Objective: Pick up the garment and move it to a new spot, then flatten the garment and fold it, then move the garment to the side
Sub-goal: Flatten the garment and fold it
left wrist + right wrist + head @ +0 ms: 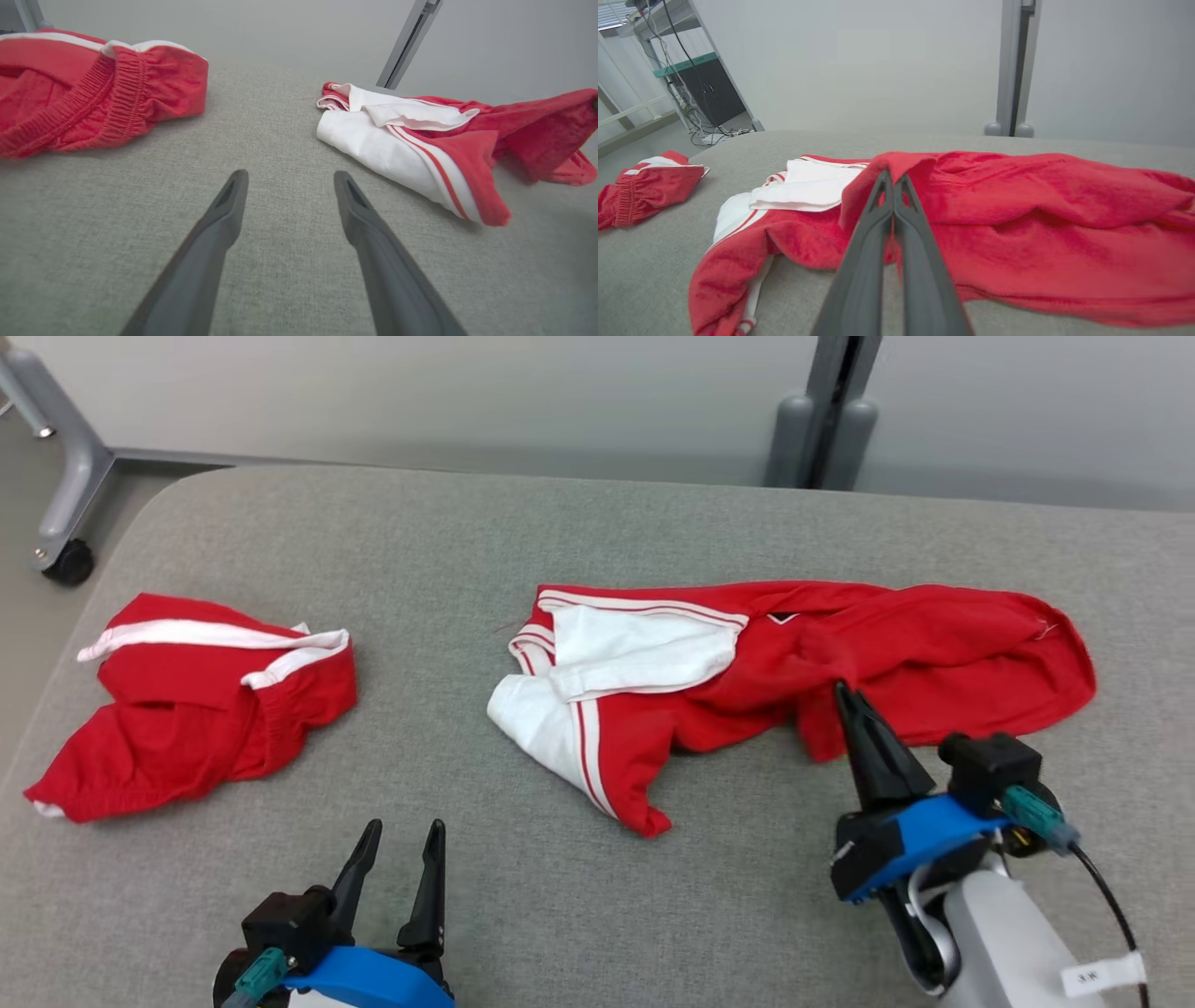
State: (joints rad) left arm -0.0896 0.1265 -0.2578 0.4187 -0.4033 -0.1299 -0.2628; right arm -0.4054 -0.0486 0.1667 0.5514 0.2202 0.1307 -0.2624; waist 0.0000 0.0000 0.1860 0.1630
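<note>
Grips a raised fold of the crumpled red fabric garment with white panels and stripes [934, 644] in the right hand [843, 691], both dark fingers pressed together on the cloth. Has that garment sprawled across the middle and right of the grey cloth-covered desk [560, 523]. Holds the left hand [406, 828] open, fingers spread, above bare desk near the front edge. Shows a second bunched red garment with white band [205, 709] far left, well apart
</note>
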